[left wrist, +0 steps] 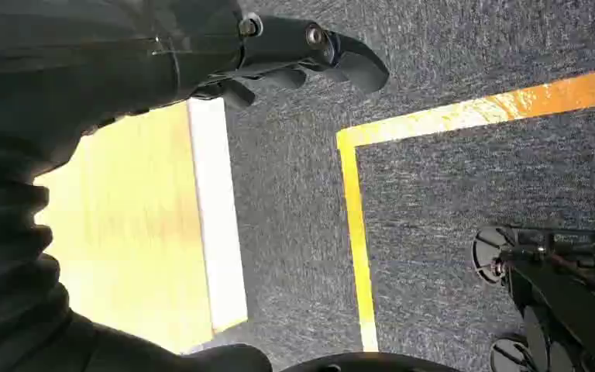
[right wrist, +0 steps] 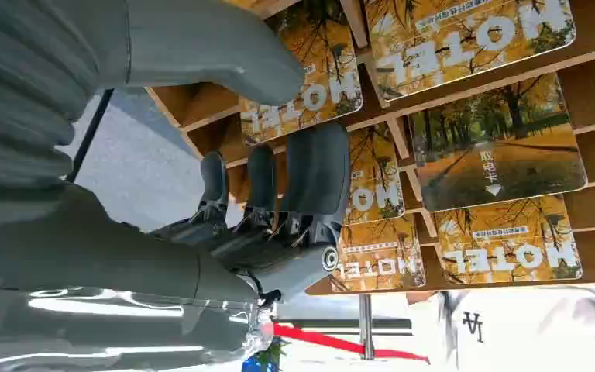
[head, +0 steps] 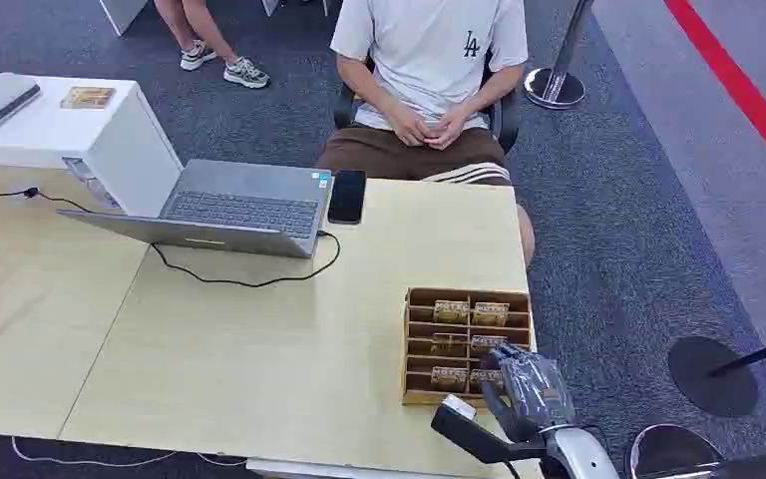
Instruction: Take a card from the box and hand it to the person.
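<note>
Several glossy autumn-print cards fill a slotted wooden box. Right hand hovers just beside them, fingers apart, empty.

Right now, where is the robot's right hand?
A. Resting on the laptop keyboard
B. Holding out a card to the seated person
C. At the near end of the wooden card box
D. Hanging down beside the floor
C. The head view shows the right hand at the near end of the wooden card box. The right wrist view shows its fingers close to the hotel cards, with no card held.
</note>
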